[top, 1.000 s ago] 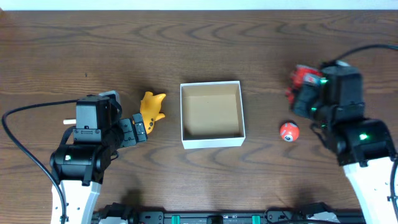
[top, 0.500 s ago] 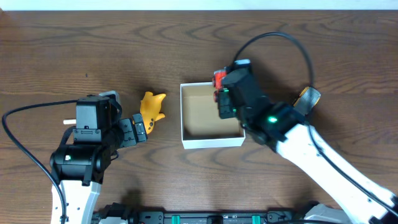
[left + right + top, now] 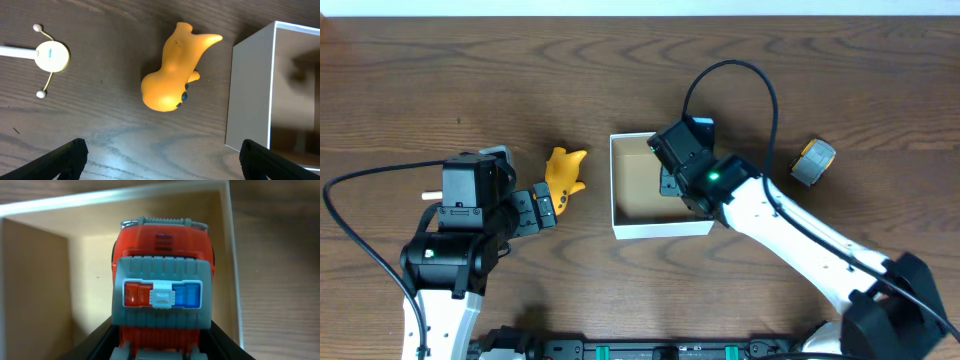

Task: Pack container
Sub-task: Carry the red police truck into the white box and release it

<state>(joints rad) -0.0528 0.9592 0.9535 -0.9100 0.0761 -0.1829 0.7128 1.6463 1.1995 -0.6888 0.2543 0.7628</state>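
The container (image 3: pixel 660 228) is a square white-walled box with a brown inside at the table's middle. My right gripper (image 3: pixel 672 180) reaches into it from the right and is shut on a red toy truck (image 3: pixel 162 280) with a grey roof and a red-and-blue light bar. The truck hangs inside the container (image 3: pixel 45 280) near its right wall. It is hidden under the gripper in the overhead view. A yellow toy (image 3: pixel 563 172) lies left of the container, also in the left wrist view (image 3: pixel 172 75). My left gripper (image 3: pixel 545 205) is open and empty just in front of it (image 3: pixel 162 167).
A small grey and orange toy (image 3: pixel 813 160) lies on the table to the right of the container. A white round piece on a stick (image 3: pixel 50 54) lies left of the yellow toy. The container's left wall (image 3: pixel 250 90) stands right of the left gripper.
My right gripper has carried the red truck from the table's right side leftward and down into the container. The left arm and the yellow toy have not moved.
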